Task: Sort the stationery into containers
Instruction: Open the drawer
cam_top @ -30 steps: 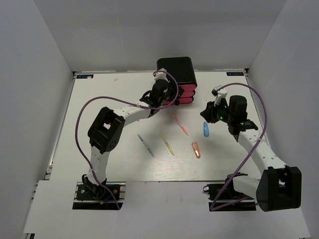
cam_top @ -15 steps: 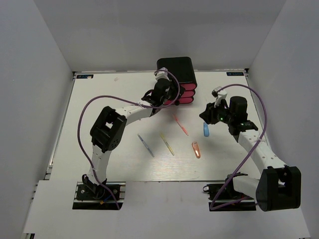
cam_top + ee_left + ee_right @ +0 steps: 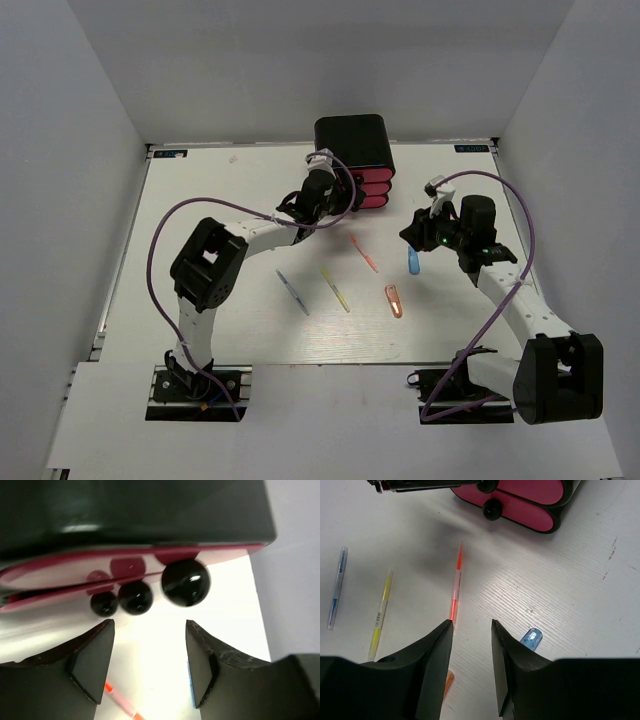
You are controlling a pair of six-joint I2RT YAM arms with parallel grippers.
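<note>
Pink drawers (image 3: 368,190), three stacked in the black cabinet (image 3: 352,140) at the far middle of the desk (image 3: 200,220), look shut. The left pincer (image 3: 150,630) faces their round black knobs (image 3: 185,582) with its jaws spread and nothing between them. The step in hand seems to be working a drawer by its knob. To do it well, centre the jaws on one knob only, since the three sit close together. Close fully around it, then pull straight out along the drawer's line so the light cabinet is not dragged.

The right pincer (image 3: 471,625) hovers with jaws apart and empty, just beside the blue marker (image 3: 413,261). Also loose on the desk, nearer than the cabinet, lie the orange marker (image 3: 393,300), orange pen (image 3: 363,252), yellow pen (image 3: 335,289) and blue-grey pen (image 3: 293,292).

Against a second ago, the left arm's elbow has swung left and its jaws have widened. The right arm has barely shifted, and the pens lie as they did.
</note>
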